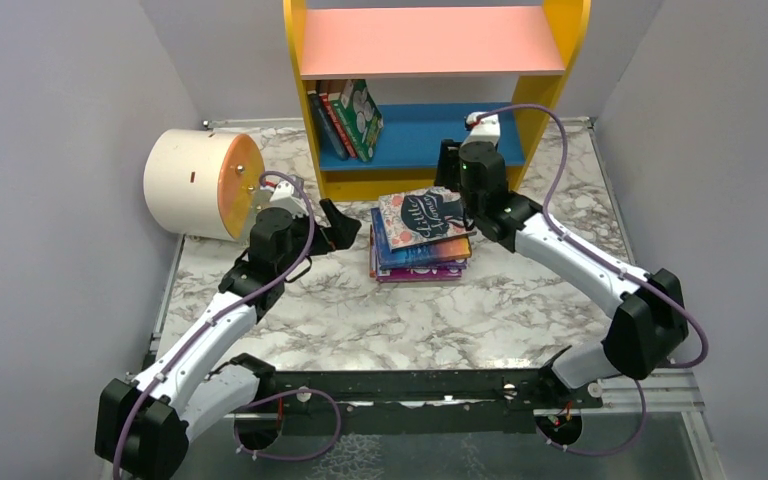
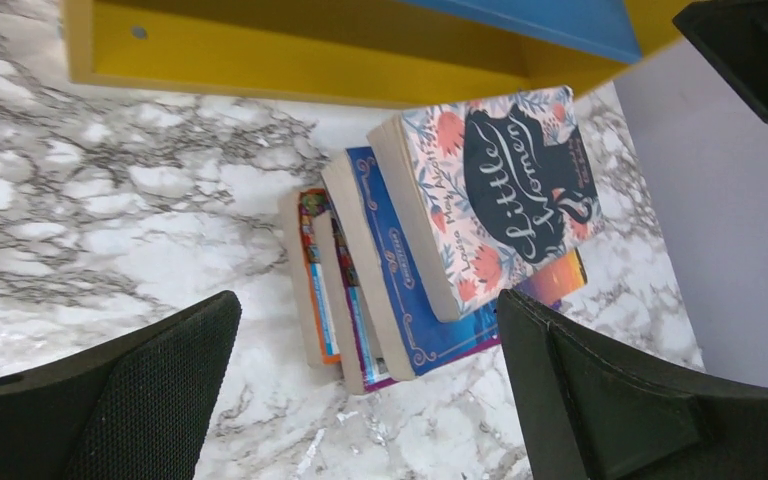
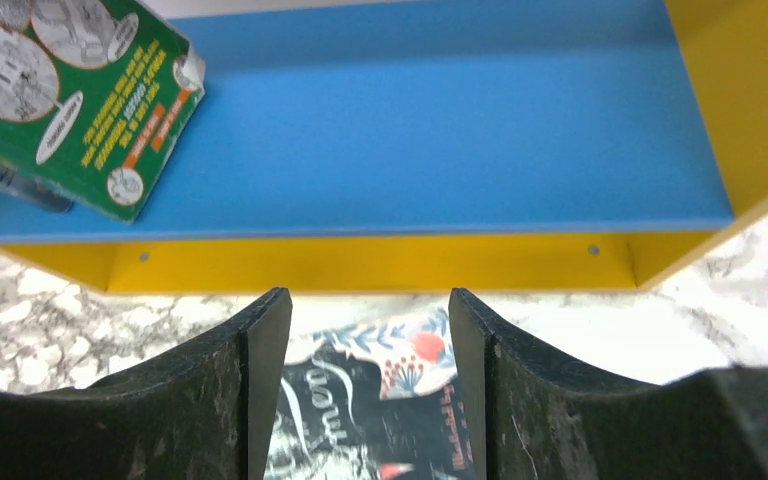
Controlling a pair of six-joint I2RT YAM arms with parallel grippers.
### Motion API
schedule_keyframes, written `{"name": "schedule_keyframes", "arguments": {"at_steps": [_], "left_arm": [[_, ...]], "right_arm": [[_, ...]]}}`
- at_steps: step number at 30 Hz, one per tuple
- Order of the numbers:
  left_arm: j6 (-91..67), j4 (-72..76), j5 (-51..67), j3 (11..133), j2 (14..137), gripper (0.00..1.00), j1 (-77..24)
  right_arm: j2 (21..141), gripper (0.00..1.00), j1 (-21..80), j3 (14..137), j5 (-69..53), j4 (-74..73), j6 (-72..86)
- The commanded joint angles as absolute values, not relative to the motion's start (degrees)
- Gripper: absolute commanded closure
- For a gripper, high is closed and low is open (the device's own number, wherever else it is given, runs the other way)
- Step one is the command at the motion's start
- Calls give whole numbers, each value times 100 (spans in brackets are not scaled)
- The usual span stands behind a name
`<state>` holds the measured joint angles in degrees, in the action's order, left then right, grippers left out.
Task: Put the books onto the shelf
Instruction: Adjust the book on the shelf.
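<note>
My left jaws (image 1: 343, 226) hang wide open, holding nothing, just left of the stack of books (image 1: 422, 245) on the tabletop (image 1: 380, 315). My right jaws (image 3: 370, 310) stand partly parted over the far edge of the top book (image 2: 505, 195), gripping nothing. Other books (image 1: 348, 118) lean at the left end of the shelf (image 1: 305, 60), on its blue board (image 1: 430, 138).

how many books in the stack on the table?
4, stacked before the shelf: Little Women on top, blue book beneath, then purple-spined book, orange book lowest. More may hide between.
</note>
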<state>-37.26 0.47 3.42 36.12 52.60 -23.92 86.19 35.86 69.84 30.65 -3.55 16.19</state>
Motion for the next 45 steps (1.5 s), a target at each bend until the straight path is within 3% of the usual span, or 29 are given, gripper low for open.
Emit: {"name": "schedule_keyframes", "arguments": {"at_steps": [1, 16, 32, 45], "left_arm": [[-3956, 719, 879, 3562, 5451, 4, -2555], [-4084, 960, 712, 3527, 5685, 4, -2839], [-3686, 264, -338, 3577, 5011, 1, -2837], [-3420, -147, -762, 3509, 4601, 1, -2815]], "right_arm": [[8191, 41, 3410, 6447, 2548, -936, 2203], [8157, 41, 3165, 5818, 1494, 491, 1762], [11387, 41, 3159, 8813, 1836, 765, 904], [12959, 42, 3164, 10327, 1525, 1256, 620]]}}
